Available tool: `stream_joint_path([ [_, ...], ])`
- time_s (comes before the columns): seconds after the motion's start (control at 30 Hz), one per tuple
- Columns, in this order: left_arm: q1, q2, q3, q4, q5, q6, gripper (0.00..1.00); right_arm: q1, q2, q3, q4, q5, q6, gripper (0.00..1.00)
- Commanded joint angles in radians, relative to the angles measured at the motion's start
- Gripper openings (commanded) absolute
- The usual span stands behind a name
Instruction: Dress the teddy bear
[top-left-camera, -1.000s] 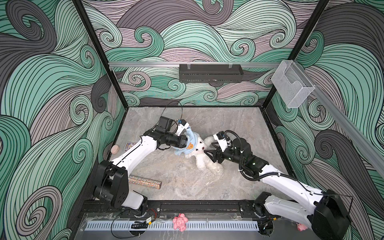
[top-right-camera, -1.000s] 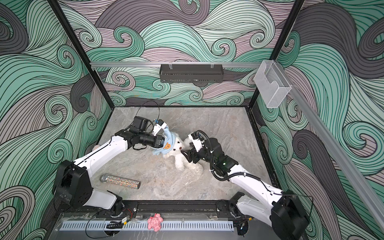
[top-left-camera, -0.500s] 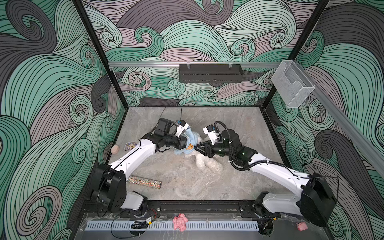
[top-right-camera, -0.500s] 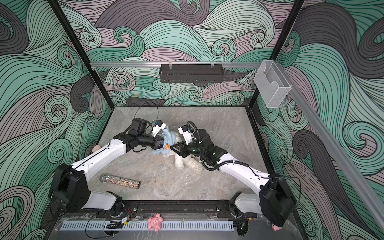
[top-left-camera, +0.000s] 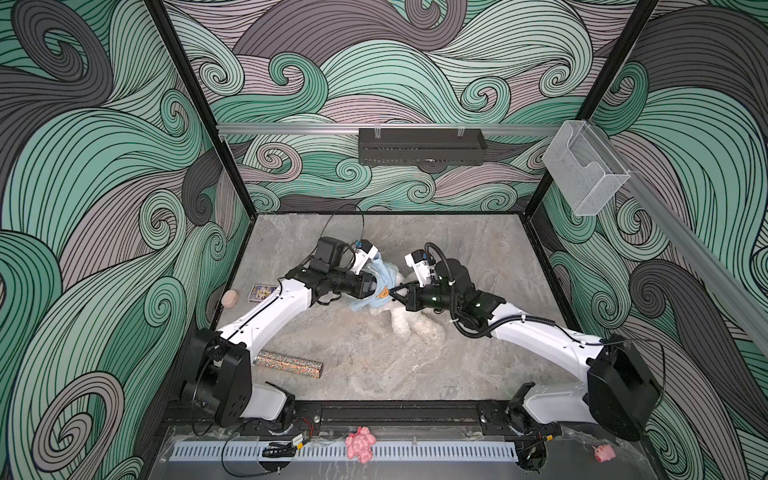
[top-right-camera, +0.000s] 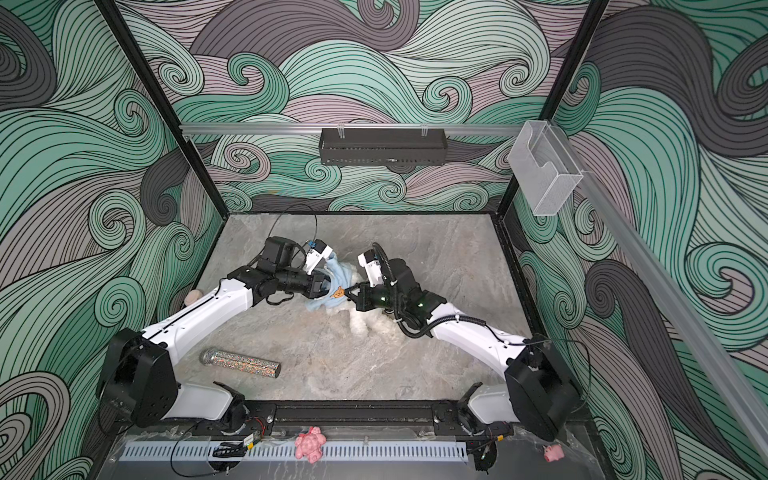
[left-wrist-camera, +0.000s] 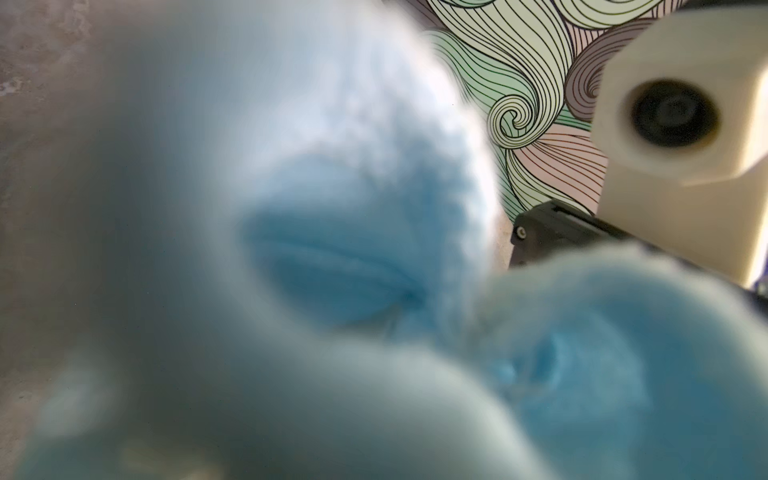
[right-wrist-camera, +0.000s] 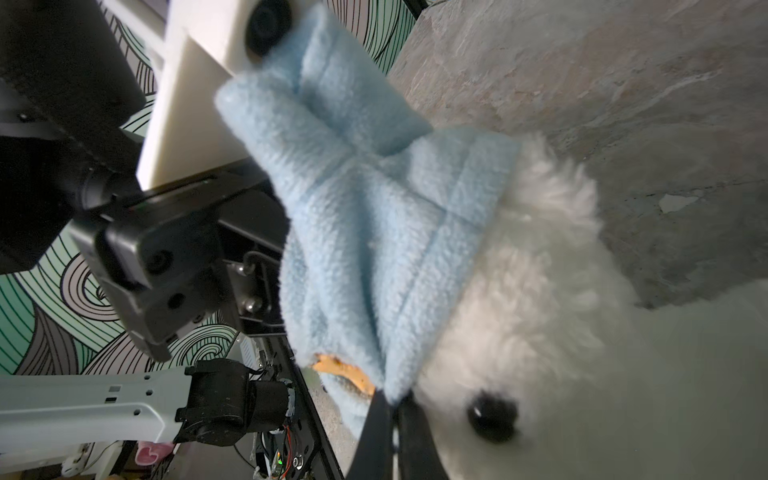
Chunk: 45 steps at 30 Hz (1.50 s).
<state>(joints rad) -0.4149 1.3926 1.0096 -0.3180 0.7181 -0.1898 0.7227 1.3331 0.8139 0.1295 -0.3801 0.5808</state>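
right tool (right-wrist-camera: 395, 405) has swung in, pinching the blue shirt (right-wrist-camera: 374, 232) on the teddy bear (right-wrist-camera: 540, 332); left tool (top-left-camera: 371, 286) grips it too.

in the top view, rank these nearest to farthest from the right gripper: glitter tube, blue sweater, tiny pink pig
1. blue sweater, on the teddy bear mid table; the right gripper is shut on its hem.
2. glitter tube, lying front left on the table.
3. tiny pink pig, off the table, at the far front right corner.
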Motion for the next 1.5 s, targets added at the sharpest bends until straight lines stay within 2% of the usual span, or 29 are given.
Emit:
stream_joint_path([
  [0.0,0.018,-0.064,-0.002,0.068,-0.009,-0.089,0.0,-0.046,-0.049,-0.077,-0.094,0.115,0.03,0.0],
  [0.13,0.028,-0.091,-0.036,0.119,0.008,-0.138,0.0,-0.091,-0.073,-0.134,-0.111,0.133,0.045,0.0],
  [0.27,0.033,-0.093,-0.051,0.14,0.028,-0.17,0.0,-0.095,-0.036,-0.102,-0.148,0.177,0.014,0.0],
  [0.37,0.054,-0.09,-0.068,0.195,0.053,-0.262,0.0,-0.095,0.019,-0.058,-0.197,0.217,-0.021,0.0],
  [0.43,0.06,-0.092,-0.085,0.245,0.054,-0.332,0.0,-0.095,0.041,-0.038,-0.178,0.198,-0.038,0.0],
  [0.53,0.06,-0.081,-0.097,0.269,0.032,-0.387,0.0,-0.09,0.05,-0.044,-0.017,0.048,-0.049,0.07],
  [0.67,0.06,-0.062,-0.105,0.279,-0.012,-0.514,0.0,-0.073,0.049,-0.105,0.282,-0.114,0.006,0.2],
  [0.8,0.061,-0.028,-0.083,0.277,0.019,-0.647,0.0,-0.016,0.045,-0.132,0.345,-0.1,-0.02,0.29],
  [0.97,0.058,0.012,-0.074,0.281,0.063,-0.761,0.0,0.036,0.059,-0.179,0.451,-0.038,-0.017,0.34],
  [1.47,0.042,0.005,-0.089,0.261,0.029,-0.752,0.0,0.075,0.124,-0.178,0.622,0.015,0.069,0.33],
])
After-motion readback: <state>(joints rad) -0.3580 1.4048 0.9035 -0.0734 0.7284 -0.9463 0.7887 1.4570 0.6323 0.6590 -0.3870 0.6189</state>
